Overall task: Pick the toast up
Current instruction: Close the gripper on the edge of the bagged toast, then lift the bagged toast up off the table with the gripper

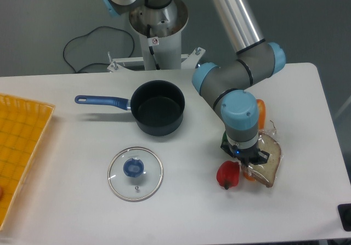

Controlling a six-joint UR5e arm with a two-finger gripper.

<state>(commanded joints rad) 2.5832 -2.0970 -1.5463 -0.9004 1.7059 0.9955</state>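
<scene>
Fingers down on toast

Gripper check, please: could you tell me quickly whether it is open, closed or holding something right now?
Gripper: down at the toast, fingers hidden from this view; open, closed or holding something cannot be told.

The gripper points straight down beneath its own wrist, so its fingertips and the gap between them cannot be made out. It covers the left part of the toast. The orange carrot shows behind the wrist and below the gripper. A green object peeks out at the wrist's left side, too hidden to name. The yellow tray is cut off by the left edge.
</scene>
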